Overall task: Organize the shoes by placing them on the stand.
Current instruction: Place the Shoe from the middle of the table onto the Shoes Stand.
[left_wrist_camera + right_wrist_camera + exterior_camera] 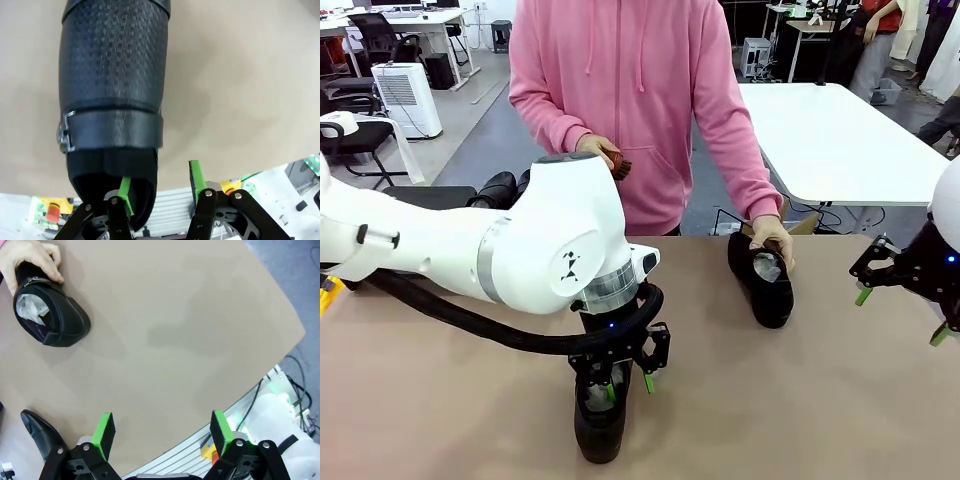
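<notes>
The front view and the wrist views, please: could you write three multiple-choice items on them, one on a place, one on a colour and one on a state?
1. Where is one finger of the left gripper? A inside the near shoe, in its opening; B under its sole; C on its toe.
2. What colour is the person's top? A grey; B pink; C yellow.
3. How is the right gripper? A shut tight, empty; B shut on something; C open, holding nothing.
A: a green pad sits inside the heel opening. B: the top is pink. C: its fingers stand wide apart over bare table.
</notes>
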`<state>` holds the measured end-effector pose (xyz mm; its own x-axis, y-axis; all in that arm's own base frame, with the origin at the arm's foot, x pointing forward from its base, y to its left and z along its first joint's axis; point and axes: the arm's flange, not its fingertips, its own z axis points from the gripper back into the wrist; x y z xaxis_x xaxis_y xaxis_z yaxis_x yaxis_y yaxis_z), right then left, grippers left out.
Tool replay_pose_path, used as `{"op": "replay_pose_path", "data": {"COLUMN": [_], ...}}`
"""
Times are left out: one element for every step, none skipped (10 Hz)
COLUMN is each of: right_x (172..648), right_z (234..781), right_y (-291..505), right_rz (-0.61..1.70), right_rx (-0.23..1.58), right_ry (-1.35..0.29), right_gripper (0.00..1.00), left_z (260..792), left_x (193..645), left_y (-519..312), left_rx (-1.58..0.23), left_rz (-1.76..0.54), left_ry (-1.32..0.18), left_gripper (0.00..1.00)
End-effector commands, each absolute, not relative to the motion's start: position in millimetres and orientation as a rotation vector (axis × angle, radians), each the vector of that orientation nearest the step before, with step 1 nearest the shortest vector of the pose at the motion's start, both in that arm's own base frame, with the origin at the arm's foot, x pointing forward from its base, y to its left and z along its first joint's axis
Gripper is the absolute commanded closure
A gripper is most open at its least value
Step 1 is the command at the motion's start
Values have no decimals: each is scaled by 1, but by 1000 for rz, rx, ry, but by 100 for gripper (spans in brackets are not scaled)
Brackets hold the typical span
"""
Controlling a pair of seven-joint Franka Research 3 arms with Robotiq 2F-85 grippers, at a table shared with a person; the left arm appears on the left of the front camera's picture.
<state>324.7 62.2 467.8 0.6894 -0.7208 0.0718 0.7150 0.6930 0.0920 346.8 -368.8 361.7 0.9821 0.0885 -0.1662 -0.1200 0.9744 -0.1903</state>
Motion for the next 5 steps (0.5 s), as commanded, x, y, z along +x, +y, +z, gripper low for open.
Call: {"op": "replay_pose_path", "data": {"right_x": [326,326,326,326,326], "right_z": [467,467,467,467,467], "right_y": [62,62,62,62,62], "right_rz": [-802,-802,-802,-802,-802], "right_rx": [76,76,76,76,76], "right_ry": [-114,-114,-114,-114,-114], "right_gripper": [0,0,0,0,0], "left_z": [350,347,347,348,348], "left_x": [349,351,350,351,351], "left_y": [-372,-371,-371,-370,-369], "left_rx": [-186,-185,-179,-172,-159], "left_rz": [129,119,93,87,91], "left_ry": [117,138,153,160,161], "left_gripper": [45,45,45,61,78]}}
